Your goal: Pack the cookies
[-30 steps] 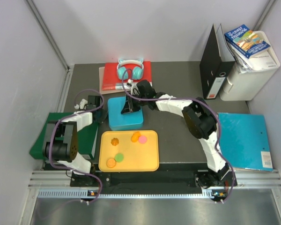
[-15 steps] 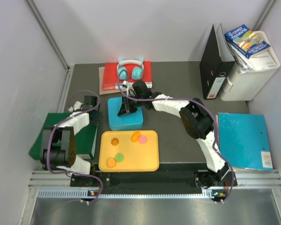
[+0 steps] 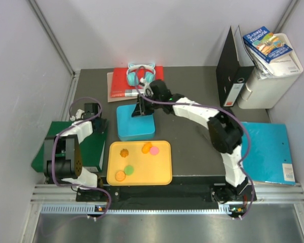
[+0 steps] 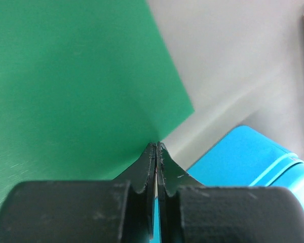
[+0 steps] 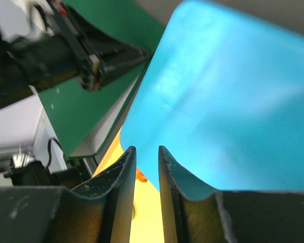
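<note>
Several cookies lie on the yellow tray (image 3: 162, 169): a scalloped orange one (image 3: 124, 152), a plain orange one (image 3: 146, 148), a pink one (image 3: 154, 150), a green one (image 3: 128, 170) and another orange one (image 3: 120, 175). No black cookie shows. My right gripper (image 3: 140, 108) hovers over the far edge of the closed blue box (image 3: 136, 126), fingers a little apart and empty. In the right wrist view it (image 5: 146, 148) is above the blue lid (image 5: 233, 101), with an orange cookie (image 5: 140, 175) below. My left gripper (image 3: 100, 122) is shut and empty over the green binder (image 3: 50, 144).
Headphones (image 3: 140, 75) lie on a red book (image 3: 119, 83) behind the box. A black binder (image 3: 230, 66), a white bin with books (image 3: 271, 66) and a blue folder (image 3: 266, 152) are at the right. Grey walls close in on both sides.
My right gripper has moved from over the box's middle toward its far edge. My left gripper has shifted slightly left.
</note>
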Action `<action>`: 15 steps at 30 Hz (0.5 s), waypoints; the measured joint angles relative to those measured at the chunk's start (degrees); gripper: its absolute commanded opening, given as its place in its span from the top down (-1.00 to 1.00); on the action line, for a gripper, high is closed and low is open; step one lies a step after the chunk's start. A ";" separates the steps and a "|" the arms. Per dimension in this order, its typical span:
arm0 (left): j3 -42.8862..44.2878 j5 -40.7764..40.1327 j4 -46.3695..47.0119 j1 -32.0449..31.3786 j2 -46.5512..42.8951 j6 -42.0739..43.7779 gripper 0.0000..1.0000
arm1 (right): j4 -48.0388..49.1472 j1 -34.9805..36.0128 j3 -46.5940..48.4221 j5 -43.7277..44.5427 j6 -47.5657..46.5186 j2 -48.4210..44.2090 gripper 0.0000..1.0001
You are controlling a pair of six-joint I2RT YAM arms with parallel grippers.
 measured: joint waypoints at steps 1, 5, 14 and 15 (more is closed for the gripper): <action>0.15 0.87 0.66 0.02 0.52 0.11 0.95 | -0.17 -0.81 -1.36 1.31 -0.09 -2.38 0.57; 0.37 4.68 2.49 -0.07 2.49 0.70 0.95 | 0.59 -6.43 -7.87 5.75 -0.17 -12.59 0.74; 0.33 10.58 5.66 -0.04 4.46 1.20 0.98 | 4.26 -14.71 -17.44 8.92 2.43 -13.05 0.92; 0.33 11.17 6.19 -0.04 4.85 1.20 0.98 | 4.37 -14.53 -17.73 8.55 2.89 -11.61 0.93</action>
